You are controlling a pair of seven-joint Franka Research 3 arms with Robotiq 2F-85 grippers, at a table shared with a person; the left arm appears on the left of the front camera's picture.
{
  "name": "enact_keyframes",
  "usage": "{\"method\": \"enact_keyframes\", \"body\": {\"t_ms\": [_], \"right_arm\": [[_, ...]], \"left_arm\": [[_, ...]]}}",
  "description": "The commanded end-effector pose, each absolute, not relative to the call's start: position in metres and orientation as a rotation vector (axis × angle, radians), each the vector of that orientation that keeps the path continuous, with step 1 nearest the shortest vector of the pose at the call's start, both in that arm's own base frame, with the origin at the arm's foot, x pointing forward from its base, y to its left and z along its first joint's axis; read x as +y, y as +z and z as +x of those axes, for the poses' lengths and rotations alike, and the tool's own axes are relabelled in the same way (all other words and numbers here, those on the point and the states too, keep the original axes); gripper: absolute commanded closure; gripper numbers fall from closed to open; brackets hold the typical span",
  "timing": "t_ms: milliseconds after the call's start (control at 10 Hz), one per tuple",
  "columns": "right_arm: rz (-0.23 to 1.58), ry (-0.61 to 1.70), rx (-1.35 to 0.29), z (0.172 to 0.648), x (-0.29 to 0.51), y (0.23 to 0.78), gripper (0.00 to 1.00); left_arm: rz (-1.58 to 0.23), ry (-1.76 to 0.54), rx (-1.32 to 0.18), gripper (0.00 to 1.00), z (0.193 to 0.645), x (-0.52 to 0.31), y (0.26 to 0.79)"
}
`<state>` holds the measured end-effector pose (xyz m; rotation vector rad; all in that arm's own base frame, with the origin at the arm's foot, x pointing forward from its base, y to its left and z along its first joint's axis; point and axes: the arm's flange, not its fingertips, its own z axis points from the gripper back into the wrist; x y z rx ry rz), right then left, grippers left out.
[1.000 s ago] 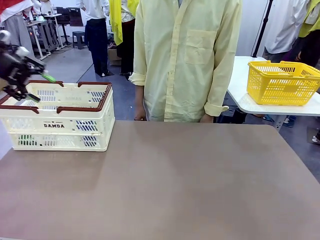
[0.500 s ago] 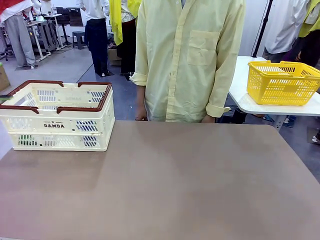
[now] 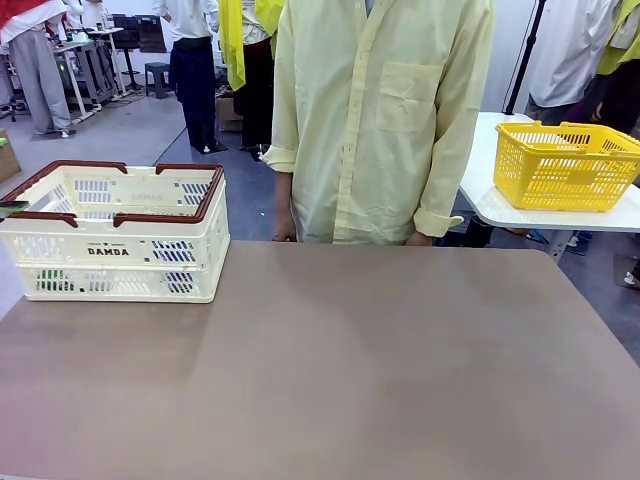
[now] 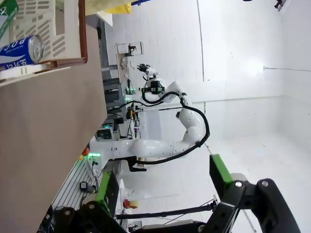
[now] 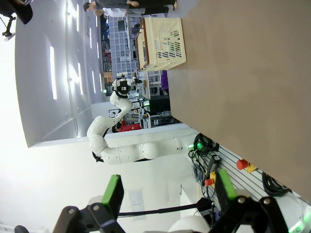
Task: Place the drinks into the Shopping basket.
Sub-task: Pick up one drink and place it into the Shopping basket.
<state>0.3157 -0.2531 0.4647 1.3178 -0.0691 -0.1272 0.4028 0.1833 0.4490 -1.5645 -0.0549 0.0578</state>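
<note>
The cream Shopping basket (image 3: 150, 235) with a brown rim stands at the table's far left. In the left wrist view a blue drink can (image 4: 22, 50) with a silver top lies inside the Shopping basket (image 4: 48, 24), with a green can (image 4: 7, 14) beside it. Something green shows through the basket's lower slots (image 3: 55, 283). My left gripper (image 4: 163, 187) is open and holds nothing, off to the basket's side. My right gripper (image 5: 169, 191) is also open and holds nothing, well away from the basket (image 5: 163, 41). A green-tipped fingertip (image 3: 8, 208) pokes in at the front view's left edge.
A person in a pale yellow shirt (image 3: 380, 120) stands at the table's far edge, hands down. A yellow mesh basket (image 3: 565, 165) sits on a separate white table at the right. The brown tabletop (image 3: 380, 370) is bare in the middle and at the right.
My left gripper, which hung open over the basket's left end a second ago, has drawn back out of the front view to the left. The basket has not moved.
</note>
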Motion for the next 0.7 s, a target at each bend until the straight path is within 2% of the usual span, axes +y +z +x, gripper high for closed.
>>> {"method": "enact_keyframes", "body": {"t_ms": [0, 600], "right_arm": [[1.310, -0.132, -0.051, 0.3138, -0.2530, 0.4701, 0.00], [1.310, -0.132, -0.051, 0.3138, -0.2530, 0.4701, 0.00]], "left_arm": [[-1.579, 0.080, -0.052, 0.00, 0.4054, 0.1847, 0.4537], [-1.579, 0.080, -0.052, 0.00, 0.4054, 0.1847, 0.4537]]}}
